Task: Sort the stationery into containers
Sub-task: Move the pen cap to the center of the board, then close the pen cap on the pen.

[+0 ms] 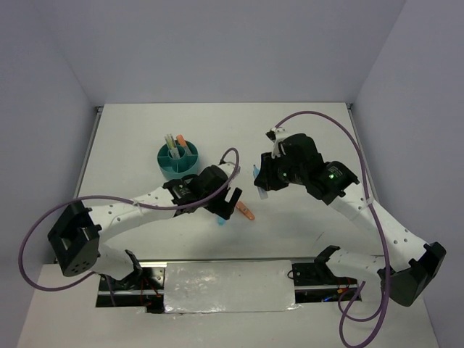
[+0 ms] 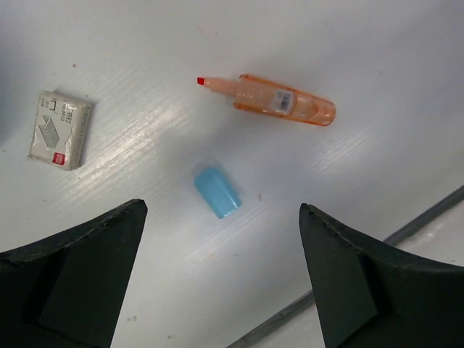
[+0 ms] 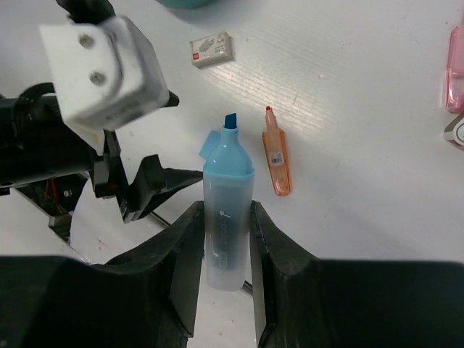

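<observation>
My right gripper (image 3: 225, 207) is shut on a blue marker (image 3: 228, 210) with its chisel tip bare, held above the table. In the top view that gripper (image 1: 261, 185) hangs at centre right. My left gripper (image 2: 221, 210) is open above a small blue cap (image 2: 217, 191) lying on the table, with nothing between its fingers. An uncapped orange marker (image 2: 286, 101) lies just beyond the cap, and shows in the top view (image 1: 246, 212) beside the left gripper (image 1: 229, 206). The round teal organizer (image 1: 178, 161) stands at the back left with several pens upright in it.
A small whitish staples box (image 2: 61, 129) lies left of the cap. A pink marker (image 3: 455, 69) lies at the right edge of the right wrist view. The table's front edge and a dark rail (image 2: 424, 217) run close behind my left gripper.
</observation>
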Controlling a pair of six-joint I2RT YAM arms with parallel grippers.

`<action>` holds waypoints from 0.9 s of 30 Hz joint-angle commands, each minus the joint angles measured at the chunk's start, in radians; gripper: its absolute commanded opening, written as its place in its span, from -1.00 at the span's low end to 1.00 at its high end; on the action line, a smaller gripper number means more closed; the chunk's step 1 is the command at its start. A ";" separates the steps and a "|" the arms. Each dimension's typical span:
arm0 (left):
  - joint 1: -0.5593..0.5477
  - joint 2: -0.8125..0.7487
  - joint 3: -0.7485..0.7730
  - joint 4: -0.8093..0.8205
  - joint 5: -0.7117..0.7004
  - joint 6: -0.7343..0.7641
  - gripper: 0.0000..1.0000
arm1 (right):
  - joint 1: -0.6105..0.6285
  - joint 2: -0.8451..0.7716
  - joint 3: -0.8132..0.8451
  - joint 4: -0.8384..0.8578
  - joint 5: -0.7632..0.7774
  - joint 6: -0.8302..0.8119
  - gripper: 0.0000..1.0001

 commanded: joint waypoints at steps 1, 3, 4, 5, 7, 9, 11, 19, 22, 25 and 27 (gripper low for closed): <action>-0.002 0.001 0.072 -0.071 -0.036 -0.164 0.99 | -0.007 -0.030 0.022 -0.005 0.005 0.007 -1.00; -0.004 0.089 0.155 -0.145 -0.065 -0.231 0.99 | -0.005 -0.030 0.030 -0.017 0.011 0.000 -1.00; -0.008 0.119 0.181 -0.171 -0.073 -0.306 0.99 | -0.005 -0.030 0.033 -0.019 0.019 -0.002 -0.99; -0.016 0.172 0.222 -0.226 -0.082 -0.345 0.99 | -0.005 -0.030 0.036 -0.023 0.025 0.001 -0.99; -0.021 0.267 0.283 -0.321 -0.123 -0.484 0.95 | -0.011 -0.030 0.046 -0.037 0.049 0.013 -0.99; -0.021 0.297 0.301 -0.348 -0.132 -0.500 0.89 | -0.016 -0.038 0.050 -0.042 0.046 0.015 -0.99; -0.021 0.315 0.316 -0.375 -0.160 -0.544 0.80 | -0.018 -0.045 0.051 -0.043 0.043 0.012 -0.99; -0.022 0.329 0.238 -0.349 -0.117 -0.555 0.56 | -0.022 -0.078 0.011 -0.043 0.029 0.015 -0.98; -0.024 0.341 0.207 -0.319 -0.099 -0.554 0.50 | -0.022 -0.076 0.002 -0.036 0.019 0.015 -0.98; -0.022 0.363 0.202 -0.322 -0.123 -0.569 0.40 | -0.024 -0.064 0.014 -0.036 0.017 0.010 -0.98; -0.022 0.370 0.204 -0.315 -0.133 -0.566 0.38 | -0.022 -0.058 0.020 -0.037 0.011 0.009 -0.98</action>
